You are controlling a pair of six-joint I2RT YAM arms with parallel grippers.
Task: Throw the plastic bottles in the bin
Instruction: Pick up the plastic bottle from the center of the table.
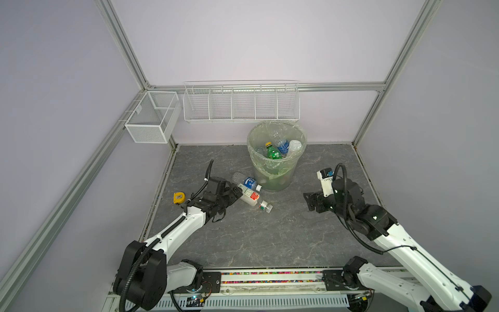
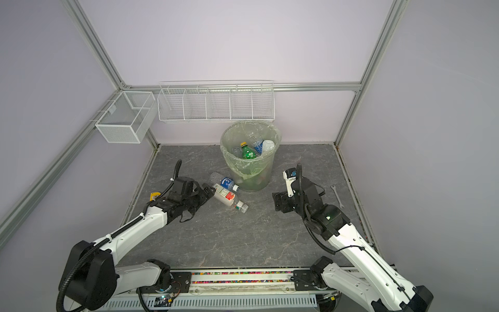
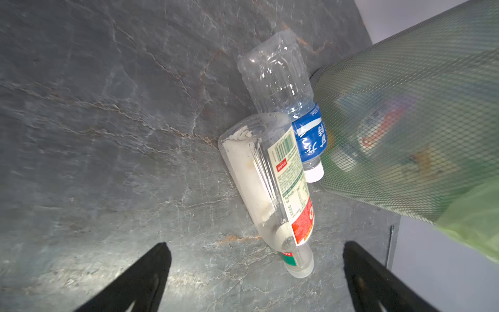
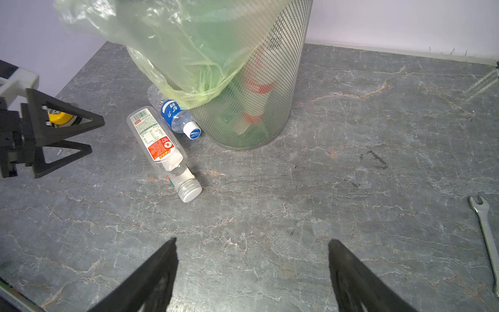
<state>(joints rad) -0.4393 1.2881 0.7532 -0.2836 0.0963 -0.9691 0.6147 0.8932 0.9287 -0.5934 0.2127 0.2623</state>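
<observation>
So the left gripper (image 1: 237,193) has its fingers spread wide with nothing between them. They're turned on their side and sit low over the table (image 1: 243,237). Right in front of the fingertips lies the red-label bottle (image 1: 249,197), flat on its side with its base end nearest the hand. The right wrist view shows a small gap, so no contact. Its label has a barcode, a block of green fine print, a small red tag and a big red patch with white characters, all too small to read. There's a silver screw cap (image 4: 189,191) on the far end and a white residue inside.

Just past it, further from the left hand, is the blue-label bottle (image 1: 247,182). It's clear, it touches the first bottle along its side, and its white cap (image 4: 193,132) sits against the foot of the bin (image 1: 278,175). The blue band carries white Chinese characters, not legible enough to name a brand.

The bin stands beyond both hands and already holds several bottles, including a green bottle (image 1: 272,152) with a yellow cap.

The right gripper (image 4: 251,241) is also spread open and empty. It points across bare table toward the two bottles and is well apart from them.

A yellow tape measure (image 1: 178,198) sits beside the left wrist. A wrench (image 2: 337,195) lies on the outer side of the right arm.
</observation>
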